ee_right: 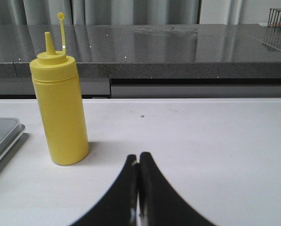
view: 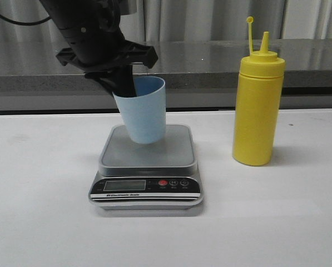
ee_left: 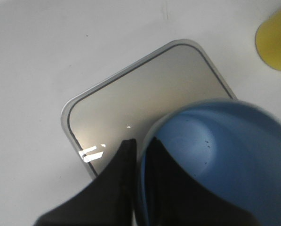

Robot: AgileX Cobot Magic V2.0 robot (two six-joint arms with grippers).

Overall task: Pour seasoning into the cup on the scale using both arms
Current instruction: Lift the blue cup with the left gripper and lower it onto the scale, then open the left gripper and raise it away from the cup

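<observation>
Jaws of the left gripper (view: 124, 83) pinch the cup (view: 142, 111) by its rim, tilted, over the scale (view: 147, 161); right gripper (ee_right: 138, 162) jaws sit pressed together, empty. Level the cup, centre it, then release. The seasoning (view: 258, 105) stands alongside on the table (view: 43, 222).

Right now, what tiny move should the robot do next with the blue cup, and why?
Probably lower the cup the last bit and level it on the scale. The left gripper pinches its rim, one finger inside, and the cup hangs tilted over the steel platform. The seasoning bottle stands untouched beside it.
</observation>
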